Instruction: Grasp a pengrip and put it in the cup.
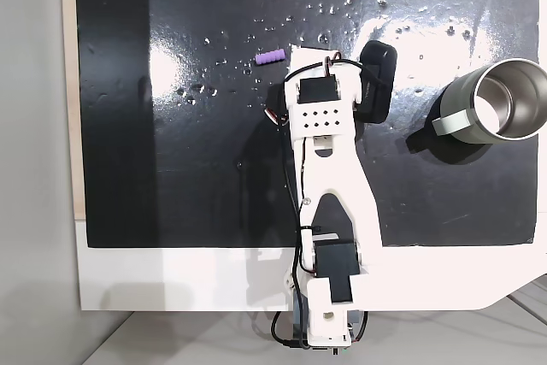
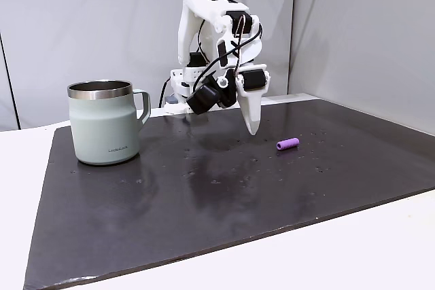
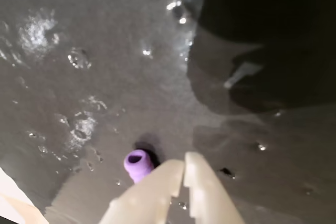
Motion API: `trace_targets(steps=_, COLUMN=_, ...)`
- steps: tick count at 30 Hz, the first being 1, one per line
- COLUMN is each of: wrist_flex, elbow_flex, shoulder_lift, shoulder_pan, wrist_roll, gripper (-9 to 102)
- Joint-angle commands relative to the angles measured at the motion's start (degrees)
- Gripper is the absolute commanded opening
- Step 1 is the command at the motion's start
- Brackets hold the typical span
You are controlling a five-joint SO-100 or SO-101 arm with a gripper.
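Gripper (image 3: 184,167) fingertips pressed together, holding nothing, just above the pengrip (image 3: 137,164) in the wrist view.
Pengrip lies on its side on the black mat (image 2: 204,195), just beside the gripper tip (image 2: 252,129), not touching it. Cup (image 2: 103,121) stands upright on the mat, well apart from the pengrip, past the arm (image 1: 329,168); handle faces the pengrip side.
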Motion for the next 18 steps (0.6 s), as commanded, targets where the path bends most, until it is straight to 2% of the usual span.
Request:
trace_targets(steps=1, wrist_flex=-1.2, elbow_flex=-4.9, shoulder_lift=-0.9, shoulder_pan=-1.4, wrist_roll=-1.0, gripper=0)
trace_targets(steps=14, wrist_flex=4.7, elbow_flex=-16.4, shoulder_lift=-6.8, shoulder_pan=-6.4, wrist_roll=-1.8, gripper=0)
trace_targets(steps=16, wrist_flex=4.8, elbow_flex=-16.7, shoulder_lift=-7.4, shoulder_pan=-6.8, wrist_roll=-1.4, gripper=2)
trace_targets(steps=18, wrist_flex=6.0, elbow_flex=-18.2, shoulder_lift=-8.5, shoulder_pan=-7.0, wrist_roll=-1.3, gripper=9)
